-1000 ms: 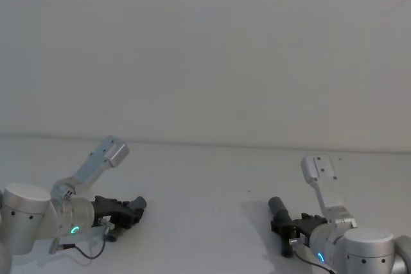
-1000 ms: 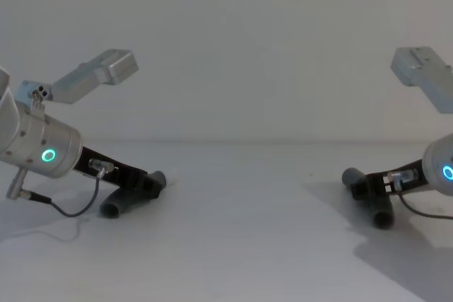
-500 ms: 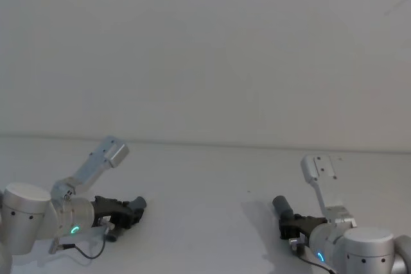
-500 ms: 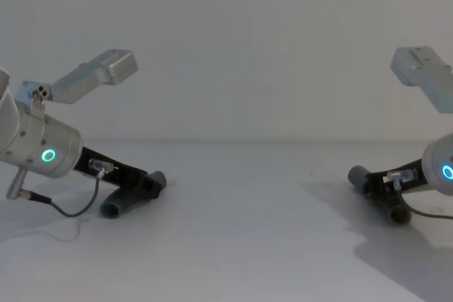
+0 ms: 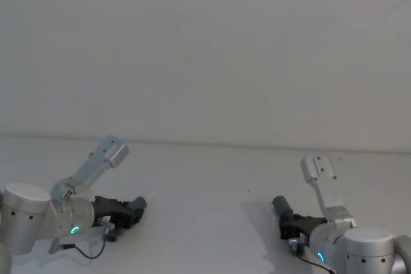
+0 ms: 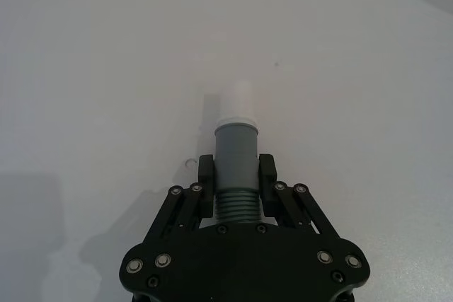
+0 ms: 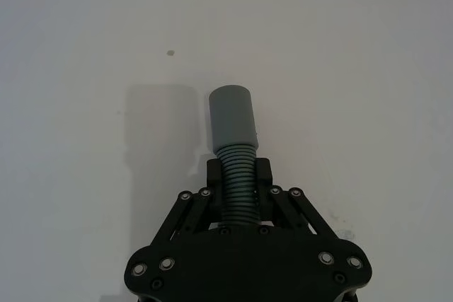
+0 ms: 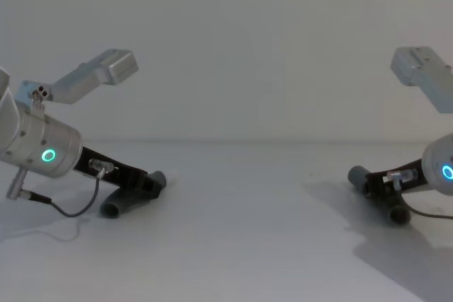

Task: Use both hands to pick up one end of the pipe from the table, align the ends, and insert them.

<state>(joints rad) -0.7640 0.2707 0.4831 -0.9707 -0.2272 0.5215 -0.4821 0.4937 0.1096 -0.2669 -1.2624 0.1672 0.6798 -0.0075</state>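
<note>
My left gripper (image 6: 236,182) is shut on the smooth grey collar of one pipe piece (image 6: 236,148), where the ribs begin, and the narrow whitish tip (image 6: 237,101) sticks out past the fingers. In the chest view this left gripper (image 8: 145,185) slants down to the white table (image 8: 241,231), where the piece's lower end (image 8: 113,208) sits at the surface. My right gripper (image 7: 238,175) is shut on the ribs of the other pipe piece (image 7: 237,189), whose wide grey cuff (image 7: 232,119) points forward. In the chest view the right gripper (image 8: 375,185) holds its piece (image 8: 358,174) low over the table.
The white table (image 5: 205,184) stretches bare between the two arms, about a third of the head view wide. A small dark speck (image 7: 170,53) marks the surface ahead of the right piece. A plain pale wall stands behind.
The right gripper has drawn back a little to the right with its piece, whose lower end swung outward, then held still. The left gripper and its piece have not moved.
</note>
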